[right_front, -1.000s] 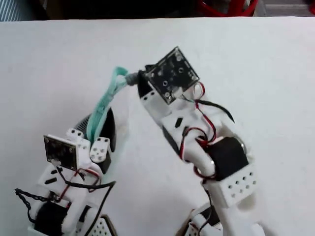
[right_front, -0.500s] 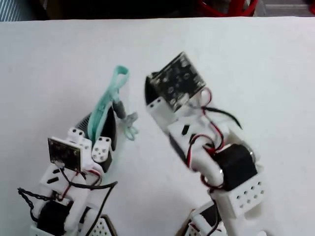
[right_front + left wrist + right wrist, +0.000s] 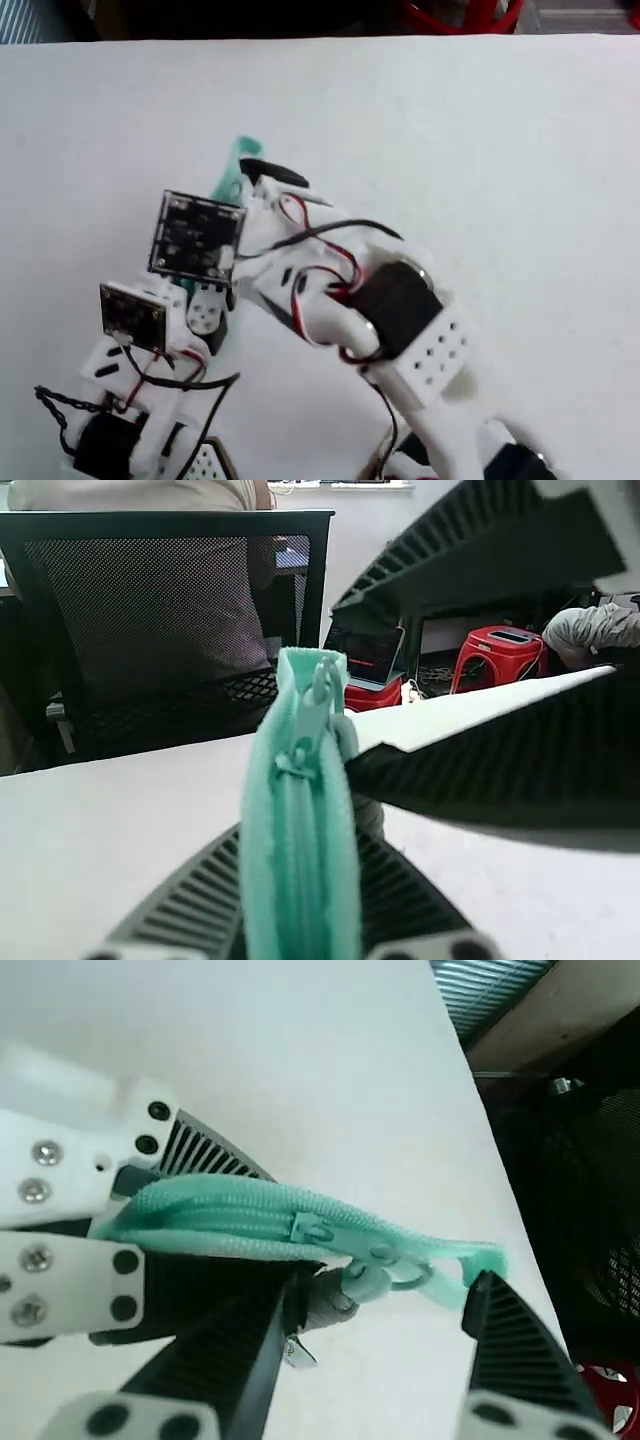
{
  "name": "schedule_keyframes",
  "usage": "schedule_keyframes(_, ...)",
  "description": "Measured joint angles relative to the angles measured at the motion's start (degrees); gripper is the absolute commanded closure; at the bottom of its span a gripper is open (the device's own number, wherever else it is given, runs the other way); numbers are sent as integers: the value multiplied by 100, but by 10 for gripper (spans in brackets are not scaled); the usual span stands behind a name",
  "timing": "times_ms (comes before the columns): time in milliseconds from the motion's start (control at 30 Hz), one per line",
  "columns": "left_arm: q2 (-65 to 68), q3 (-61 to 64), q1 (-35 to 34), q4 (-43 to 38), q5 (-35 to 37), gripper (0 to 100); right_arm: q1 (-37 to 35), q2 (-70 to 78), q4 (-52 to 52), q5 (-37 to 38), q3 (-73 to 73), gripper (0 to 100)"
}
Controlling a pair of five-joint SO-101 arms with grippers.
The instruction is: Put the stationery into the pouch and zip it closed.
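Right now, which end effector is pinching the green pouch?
The left end effector: its jaws are shut on the mint-green pouch. The right end effector is open, straddling the zipper pull without gripping it.

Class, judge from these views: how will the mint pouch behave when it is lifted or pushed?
Probably floppy: the pouch is thin fabric that curves along its length. Likely light, as it looks slim and flat. Its zip pull hangs loose, so it may swing when moved.
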Motion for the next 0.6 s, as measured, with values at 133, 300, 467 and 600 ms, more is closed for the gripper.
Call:
schedule_keyframes(133, -9, -9, -18, 26, 0, 977, 9, 686, 519, 273, -993, 748)
schedule_keyframes(300, -9, -18, -26, 26, 9, 977, -26, 1336, 1055, 730, -1732, 752)
schedule_keyframes(467, -9, -9, -26, 44, 0, 977, -35, 1767, 1301, 1099, -1873, 770)
schedule_keyframes(600, -9, -9, -26, 44, -9, 977, -26, 1820, 1284, 1143, -1925, 966)
